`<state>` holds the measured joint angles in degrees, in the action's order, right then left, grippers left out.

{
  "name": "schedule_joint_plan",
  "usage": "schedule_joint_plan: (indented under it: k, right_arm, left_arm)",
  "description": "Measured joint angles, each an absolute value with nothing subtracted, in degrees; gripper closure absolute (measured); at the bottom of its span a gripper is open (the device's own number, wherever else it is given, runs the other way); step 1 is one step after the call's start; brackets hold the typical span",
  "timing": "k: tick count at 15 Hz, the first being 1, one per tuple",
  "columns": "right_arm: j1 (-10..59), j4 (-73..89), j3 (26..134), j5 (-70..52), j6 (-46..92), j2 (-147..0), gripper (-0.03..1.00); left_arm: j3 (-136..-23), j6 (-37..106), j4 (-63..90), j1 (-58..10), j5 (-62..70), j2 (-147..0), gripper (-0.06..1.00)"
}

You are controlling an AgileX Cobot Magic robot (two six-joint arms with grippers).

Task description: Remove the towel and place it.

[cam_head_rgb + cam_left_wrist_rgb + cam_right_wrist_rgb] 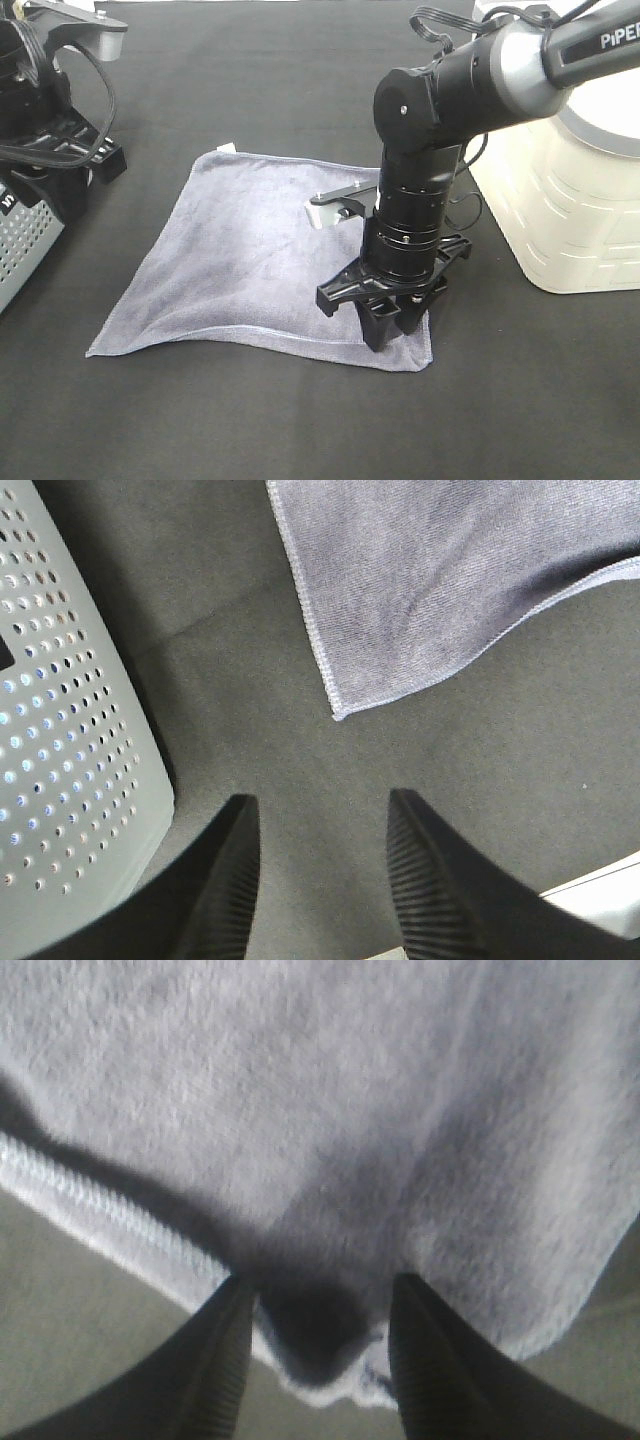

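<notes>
- Because the towel (pixel 262 260) lay spread flat on the dark table (pixel 300 420), the high view showed the right gripper (pixel 392 328) pointed straight down at its near right corner, the easiest place to pinch an edge; I counted one towel, two arms, one cream basket-like container (pixel 575 215) at the right and one perforated grey box (pixel 22 238) at the left.
- While the left gripper (pixel 322 865) hung over bare table, its wrist view showed two ribbed fingers (pixel 425 880) parted with nothing between them, parked just off one towel corner (pixel 342 712), probably to stay clear of the other arm.
- Though the right wrist view was soft and close, two fingers (pixel 428 1360) straddled the stitched hem (pixel 110 1222) at the corner with cloth bunched in the gap; the jaws seemed part-open, and I could not tell whether they gripped the fabric yet.
</notes>
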<state>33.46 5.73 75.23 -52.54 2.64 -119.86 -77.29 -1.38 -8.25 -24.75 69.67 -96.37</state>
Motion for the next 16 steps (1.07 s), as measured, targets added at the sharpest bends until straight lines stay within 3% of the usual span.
schedule_joint_plan:
  k: [10,16]
  right_arm:
    - [33.63,11.34,69.67,-66.52,10.31,-116.43,0.64]
    - [33.92,17.65,69.33,-55.98,19.14,-111.21,0.64]
  left_arm:
    - [-77.29,-1.32,-8.14,-24.75,69.67,-96.2,0.55]
    - [-77.29,-1.38,-7.96,-24.75,69.67,-96.2,0.55]
